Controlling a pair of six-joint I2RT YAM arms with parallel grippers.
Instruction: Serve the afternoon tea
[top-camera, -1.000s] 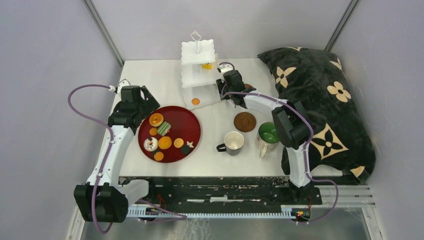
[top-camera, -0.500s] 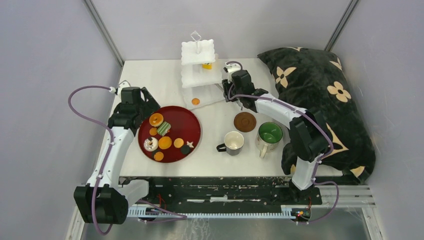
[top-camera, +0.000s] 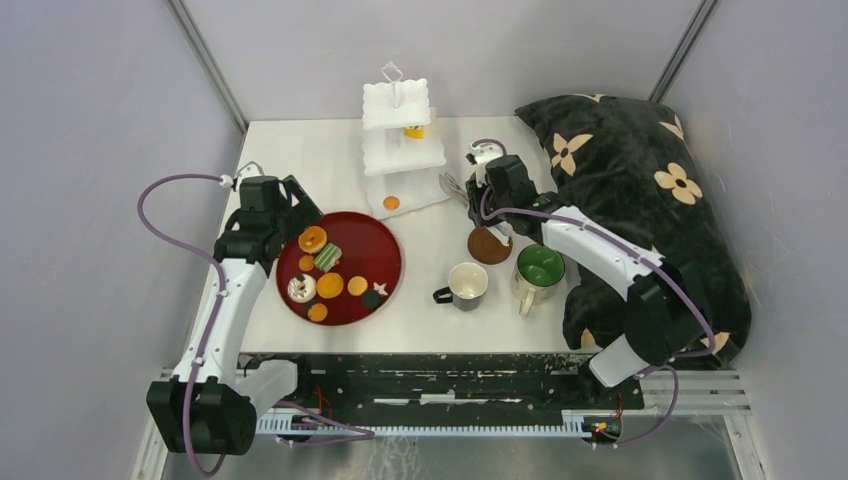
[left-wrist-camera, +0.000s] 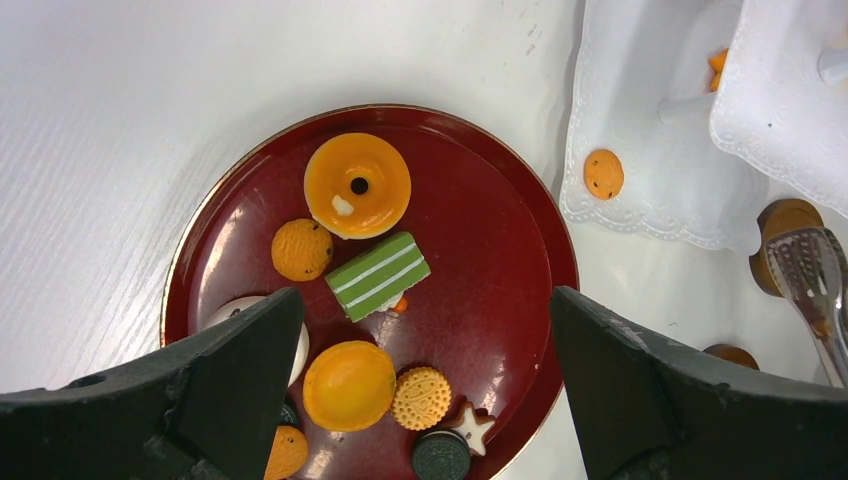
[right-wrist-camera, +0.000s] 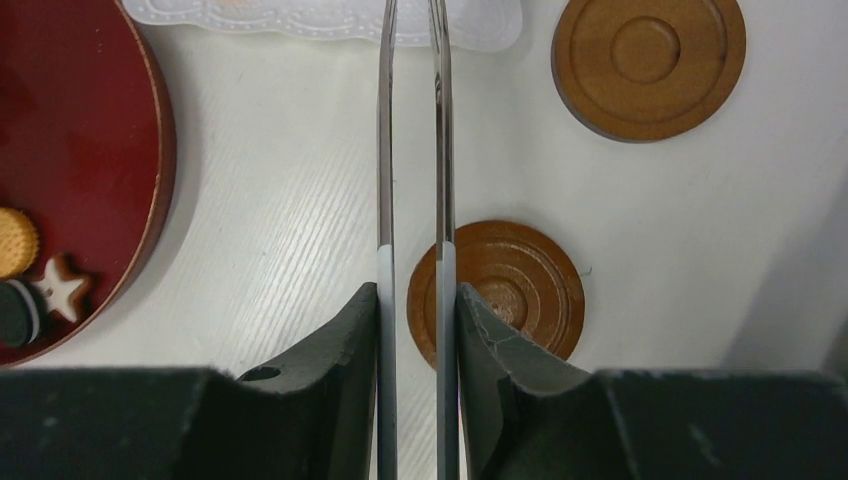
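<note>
The toy sweets lie on the dark red tray: an orange donut, a green striped cake, orange discs and a star cookie. I see no green donut. My left gripper hangs wide open and empty above them. The white three-tier stand holds an orange disc on its bottom tier. My right gripper is shut on the metal tongs, above a brown coaster; a second coaster lies beyond. Two mugs stand near the front.
A large black flowered pillow fills the table's right side, close to my right arm. The tray takes up the left middle. Grey walls close in the table on the left, back and right.
My right gripper has swung right and nearer with the tongs, from beside the stand to over the coaster. The left arm has barely moved.
</note>
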